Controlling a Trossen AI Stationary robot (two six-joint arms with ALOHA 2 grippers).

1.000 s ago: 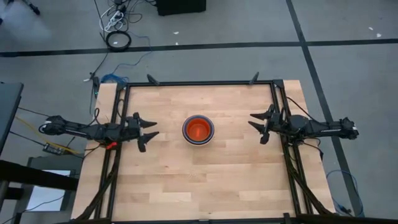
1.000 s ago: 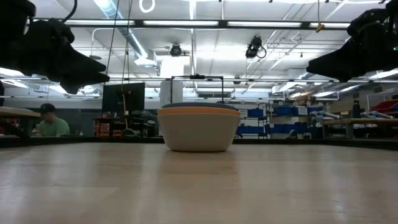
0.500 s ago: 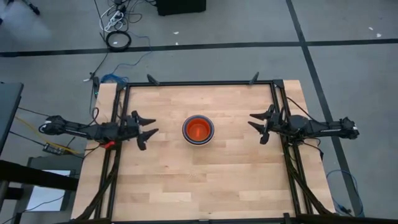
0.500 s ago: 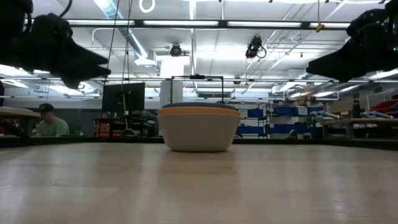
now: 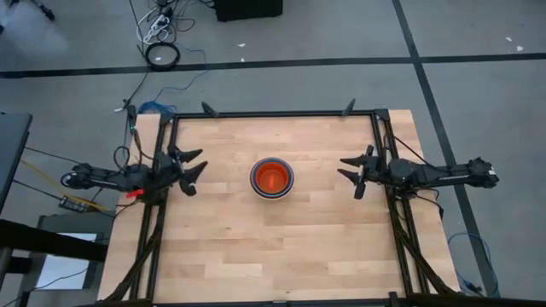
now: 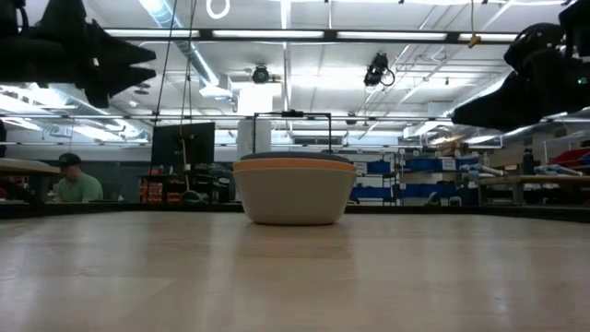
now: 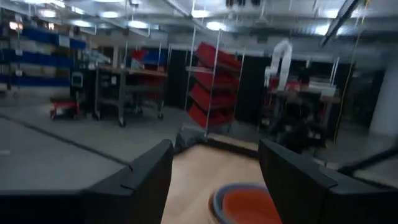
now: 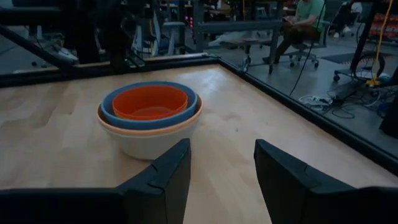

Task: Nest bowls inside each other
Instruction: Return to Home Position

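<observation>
The bowls (image 5: 272,177) stand as one nested stack in the middle of the wooden table, base down. In the right wrist view the stack (image 8: 149,118) shows a pale grey outer bowl, then an orange rim, a blue rim and a red bowl innermost. My left gripper (image 5: 200,164) hovers open near the table's left edge, well clear of the stack and high above the tabletop (image 6: 138,60). My right gripper (image 5: 343,169) hovers open near the right edge, pointing at the stack, with nothing between its fingers (image 8: 222,168). The left wrist view catches only the stack's far part.
A black metal frame (image 5: 273,113) runs along the table's far, left and right sides. Bare wood lies all around the stack. Beyond the table, a person sits on a chair (image 8: 305,15).
My left gripper has drawn back toward the table's left edge and risen, tipping its fingers upward; it stays open. The stack of bowls has not moved.
</observation>
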